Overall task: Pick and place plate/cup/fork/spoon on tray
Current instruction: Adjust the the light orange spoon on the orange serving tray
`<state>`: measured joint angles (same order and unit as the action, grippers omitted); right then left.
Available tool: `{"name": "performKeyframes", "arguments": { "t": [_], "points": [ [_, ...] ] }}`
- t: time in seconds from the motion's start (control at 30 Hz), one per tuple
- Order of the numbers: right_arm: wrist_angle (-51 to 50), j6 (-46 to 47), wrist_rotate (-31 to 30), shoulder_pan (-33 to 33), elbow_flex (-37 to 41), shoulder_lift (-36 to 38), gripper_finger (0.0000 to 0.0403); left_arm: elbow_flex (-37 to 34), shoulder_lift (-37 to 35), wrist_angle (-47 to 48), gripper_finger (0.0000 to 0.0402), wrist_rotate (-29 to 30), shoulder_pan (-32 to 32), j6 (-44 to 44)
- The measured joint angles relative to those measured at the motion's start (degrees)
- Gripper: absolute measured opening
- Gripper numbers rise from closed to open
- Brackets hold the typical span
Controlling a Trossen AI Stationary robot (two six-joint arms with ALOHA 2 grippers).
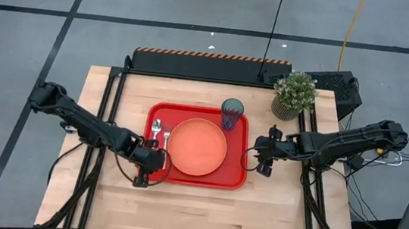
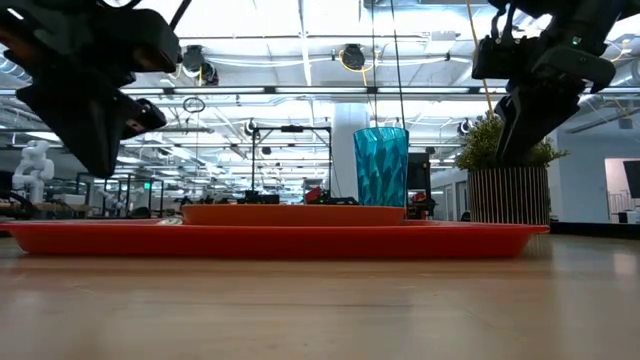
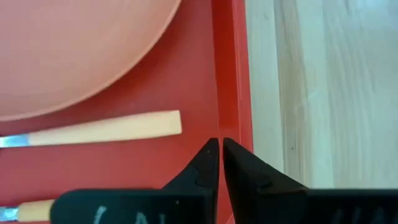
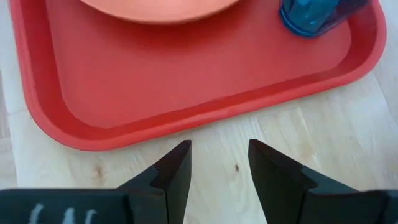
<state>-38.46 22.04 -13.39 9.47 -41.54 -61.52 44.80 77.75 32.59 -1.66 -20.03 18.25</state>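
Tray rim mostly hides fork and spoon in low view.

A light wooden table (image 1: 202, 206) carries everything. Directly on it lies a red tray (image 1: 234, 180) near the middle, long sides running three to nine o'clock. A potted plant (image 1: 293, 95) stands on the wood toward two o'clock of the tray, near the table's far right corner and apart from the tray's rim. In the low view the tray sits flat on the boards, with the plant's ribbed pot behind its right end
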Motion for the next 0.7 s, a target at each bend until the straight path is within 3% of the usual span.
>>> {"name": "performKeyframes", "arguments": {
  "t": [0.47, 0.7],
  "points": [
    [0.5, -0.3, 0.0, 0.0, 0.0, 0.0, 0.0153, 0.0, 7.4, -5.3, 0.0026, -2.8, 0.0, -0.4],
    [0.5, -0.4, 0.0, 0.0, 0.0, 0.0, 0.0153, 0.0, 7.6, -5.7, 0.0026, 1.9, 0.3, -1.6]
  ]
}}
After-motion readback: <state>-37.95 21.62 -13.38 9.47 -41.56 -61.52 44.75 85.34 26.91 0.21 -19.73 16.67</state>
